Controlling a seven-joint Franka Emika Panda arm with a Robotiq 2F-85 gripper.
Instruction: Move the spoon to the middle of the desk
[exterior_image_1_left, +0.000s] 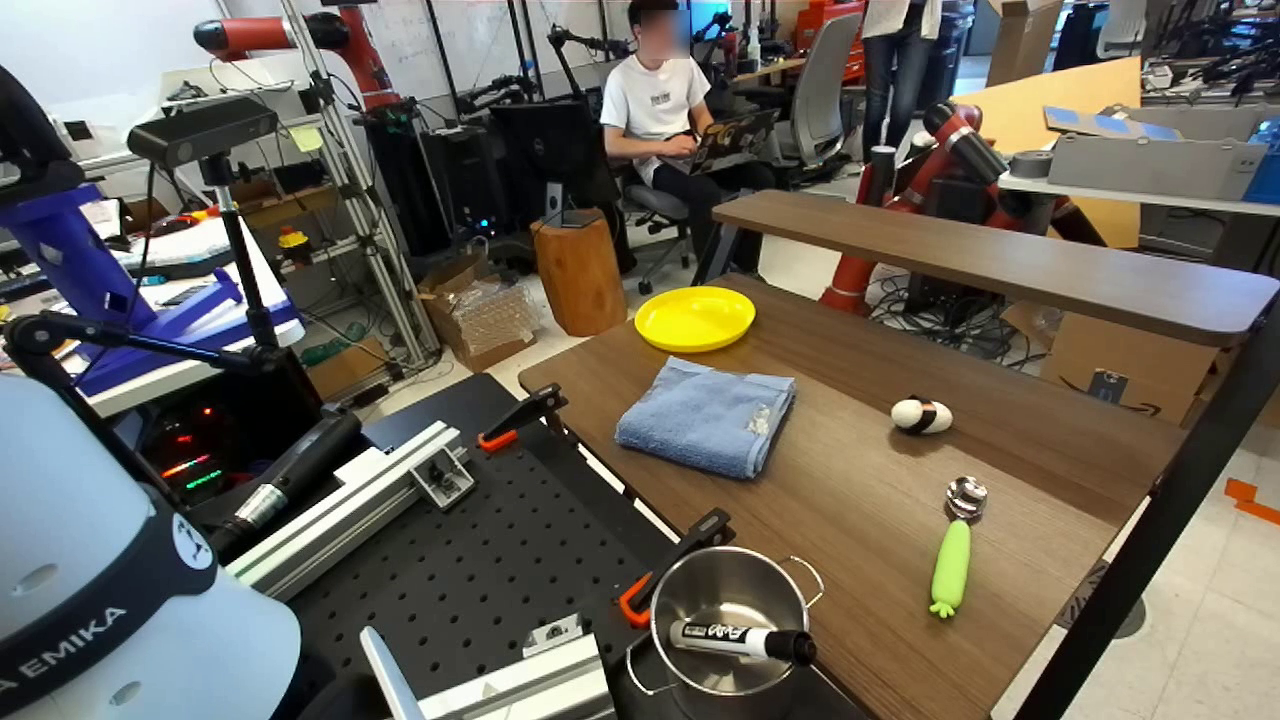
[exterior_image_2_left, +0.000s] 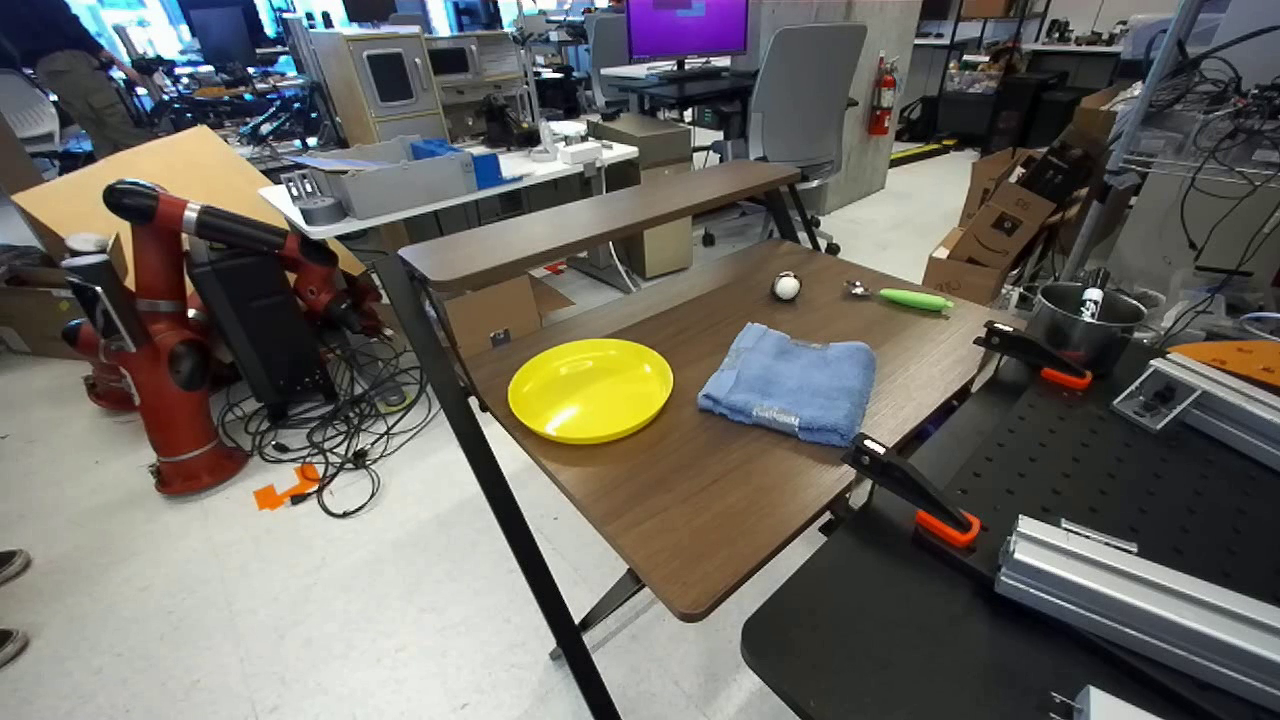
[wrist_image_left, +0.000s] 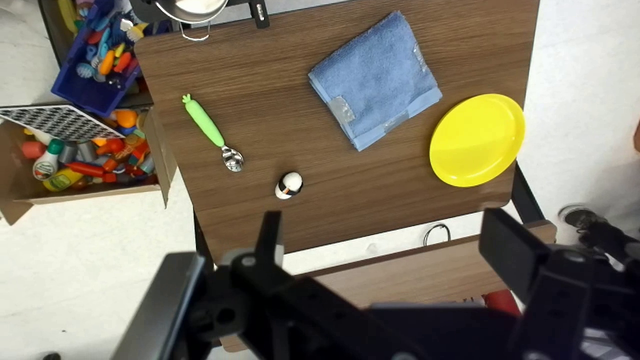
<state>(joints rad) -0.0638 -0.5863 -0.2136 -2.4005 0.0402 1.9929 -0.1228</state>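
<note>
The spoon has a lime-green handle and a shiny silver bowl. It lies flat on the brown wooden desk (exterior_image_1_left: 850, 500) near one end, in both exterior views (exterior_image_1_left: 952, 565) (exterior_image_2_left: 912, 298). In the wrist view the spoon (wrist_image_left: 204, 122) is at the left of the desk (wrist_image_left: 270, 110), with its bowl toward the white lump. My gripper (wrist_image_left: 382, 214) is open and empty, with its fingers wide apart at the bottom of the wrist view. It is high above the desk and away from the spoon. The gripper does not show in either exterior view.
A small white-and-black lump (wrist_image_left: 289, 185) lies near the spoon bowl. A folded blue towel (wrist_image_left: 377, 80) and a yellow plate (wrist_image_left: 477, 140) are on the desk. A raised shelf (exterior_image_1_left: 1000, 262) runs along the back. A metal pot (exterior_image_1_left: 690, 590) with a marker and clamps stand by the front edge.
</note>
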